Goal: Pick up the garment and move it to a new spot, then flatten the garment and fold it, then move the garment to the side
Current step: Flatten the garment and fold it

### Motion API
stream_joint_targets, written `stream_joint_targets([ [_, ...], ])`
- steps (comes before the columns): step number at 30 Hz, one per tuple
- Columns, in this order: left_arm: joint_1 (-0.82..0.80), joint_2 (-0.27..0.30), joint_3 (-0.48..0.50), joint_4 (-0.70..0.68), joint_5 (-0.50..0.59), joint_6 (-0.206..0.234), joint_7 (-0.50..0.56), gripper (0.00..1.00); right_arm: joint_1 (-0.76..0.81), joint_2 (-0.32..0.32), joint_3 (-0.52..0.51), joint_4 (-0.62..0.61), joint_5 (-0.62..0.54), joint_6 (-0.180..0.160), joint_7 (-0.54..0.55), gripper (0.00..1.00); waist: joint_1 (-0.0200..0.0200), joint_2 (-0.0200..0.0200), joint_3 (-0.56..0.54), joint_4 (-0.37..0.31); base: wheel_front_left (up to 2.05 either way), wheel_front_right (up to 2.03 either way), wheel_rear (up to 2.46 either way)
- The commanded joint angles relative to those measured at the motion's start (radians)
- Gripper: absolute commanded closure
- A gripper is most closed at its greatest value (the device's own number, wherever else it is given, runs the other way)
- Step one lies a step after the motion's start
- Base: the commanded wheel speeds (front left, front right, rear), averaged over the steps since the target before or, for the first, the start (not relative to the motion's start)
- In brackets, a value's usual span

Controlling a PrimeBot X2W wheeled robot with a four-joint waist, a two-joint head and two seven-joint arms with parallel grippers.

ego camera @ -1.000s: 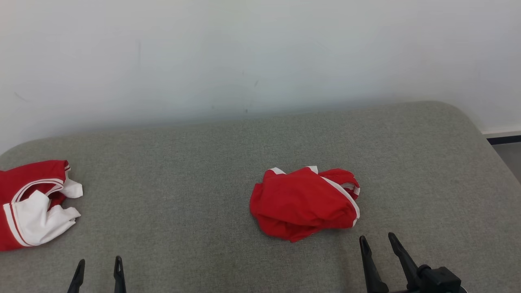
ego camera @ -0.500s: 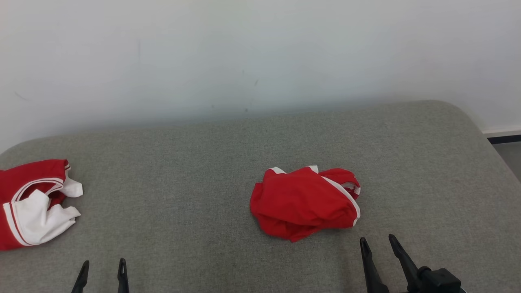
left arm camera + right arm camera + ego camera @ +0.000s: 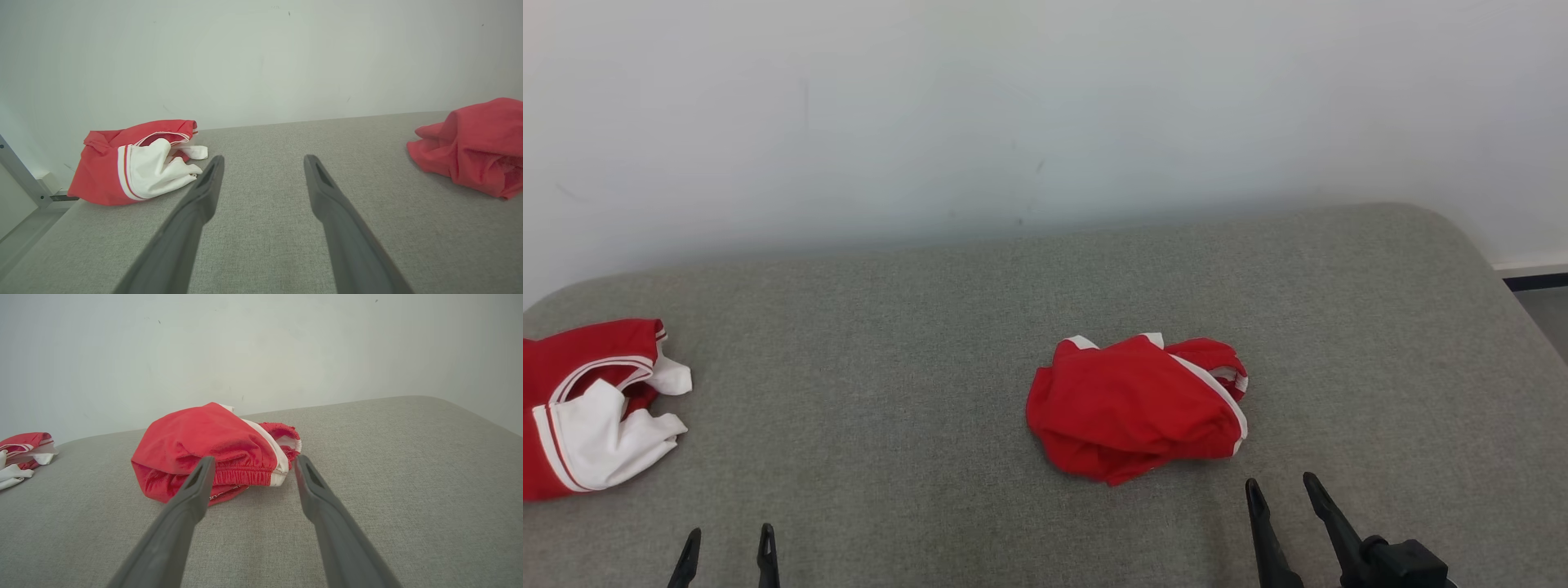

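A crumpled red garment (image 3: 1135, 404) with white trim lies bunched in the middle of the grey padded surface (image 3: 890, 327). My right gripper (image 3: 1279, 480) hovers just in front of it and to its right, open with nothing between its fingers. In the right wrist view the garment (image 3: 204, 437) sits just beyond the right gripper (image 3: 251, 457), its elastic hem facing me. My left gripper (image 3: 727, 531) is open and empty at the lower left. In the left wrist view the left gripper (image 3: 261, 157) points at bare fabric, with the red garment (image 3: 474, 147) far to the right.
A second red and white garment (image 3: 588, 408) lies crumpled at the surface's left edge, also visible in the left wrist view (image 3: 135, 163). A pale wall (image 3: 1045, 122) runs along the back. The surface's rounded right edge (image 3: 1503, 302) drops to the floor.
My left gripper's fingertips have sunk slightly lower in the head view. My right gripper has dropped a touch too. Both garments lie as before.
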Motion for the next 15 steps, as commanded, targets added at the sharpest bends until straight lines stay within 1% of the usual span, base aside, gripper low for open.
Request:
stream_joint_targets([
  [1,0.000,0.005,0.001,0.002,0.001,-0.004,-0.003,0.00,0.005,0.000,-0.001,0.003,-0.002,-0.002,-0.005,0.00,0.0001,0.0000,0.000,0.000,0.00,0.00,0.00],
  [15,-0.010,0.003,0.007,0.007,-0.010,0.002,-0.003,0.00,-0.012,-0.002,-0.006,0.010,-0.001,-0.002,-0.005,0.00,0.0001,0.0000,0.004,0.003,0.00,0.00,0.00],
])
